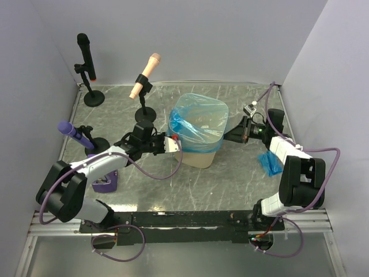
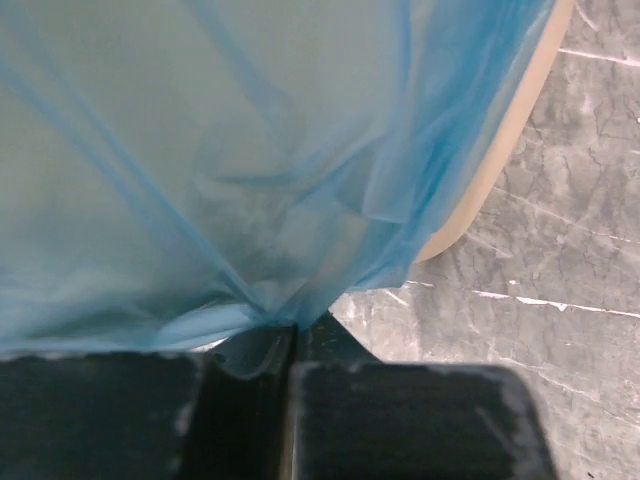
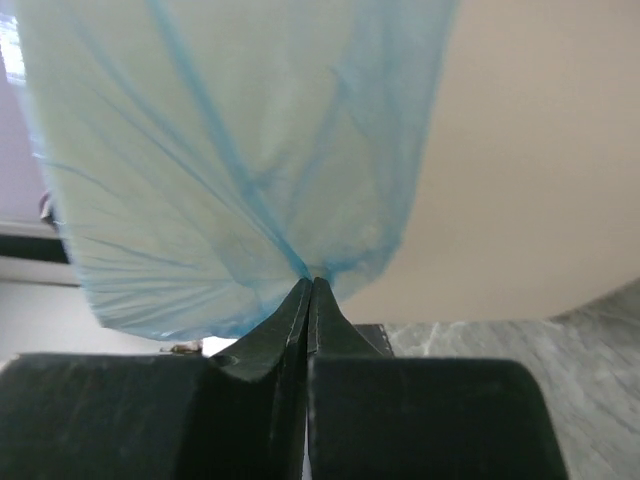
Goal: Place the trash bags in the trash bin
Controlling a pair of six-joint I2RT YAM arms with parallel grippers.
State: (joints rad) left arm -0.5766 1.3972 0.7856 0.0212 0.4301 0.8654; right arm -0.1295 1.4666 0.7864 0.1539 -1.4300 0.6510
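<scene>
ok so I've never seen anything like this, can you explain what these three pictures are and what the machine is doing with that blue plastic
It is a robot with two arms fixed at the near edge of a marbled table. The wide picture looks down from above and behind them. The other two come from small cameras on each wrist, so you see each hand's own black fingers at the bottom. A cream trash bin stands mid-table, with a thin blue trash bag draped over its rim. The left hand and the right hand are each pinched shut on the bag's edge, on opposite sides of the bin. Also there: three microphones on stands and another crumpled blue bag by the right arm.
</scene>
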